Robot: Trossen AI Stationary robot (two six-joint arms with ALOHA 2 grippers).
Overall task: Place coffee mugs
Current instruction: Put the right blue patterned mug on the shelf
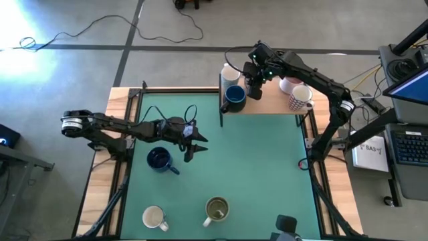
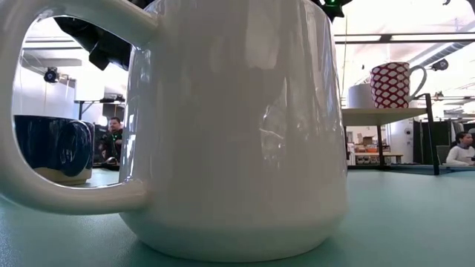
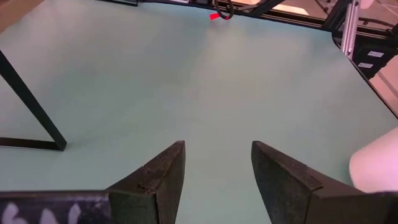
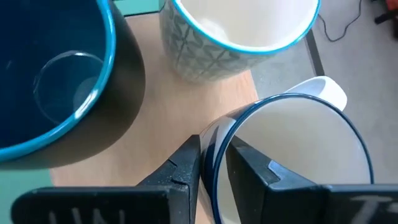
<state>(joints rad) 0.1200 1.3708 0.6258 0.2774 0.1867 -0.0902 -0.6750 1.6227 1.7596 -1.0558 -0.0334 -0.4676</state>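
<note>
Already several mugs sit beside the right pincer (image 4: 212,163), pinching a blue-rimmed mug (image 4: 292,162); three remain near the spread left pincer (image 1: 192,148).

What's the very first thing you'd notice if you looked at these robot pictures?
A huge white mug fills the low view, sitting right at the camera. From above, the right gripper is at the wooden shelf, pinching the rim of a blue-rimmed white mug beside a dark blue mug. The left gripper hovers open over the green table.
</note>
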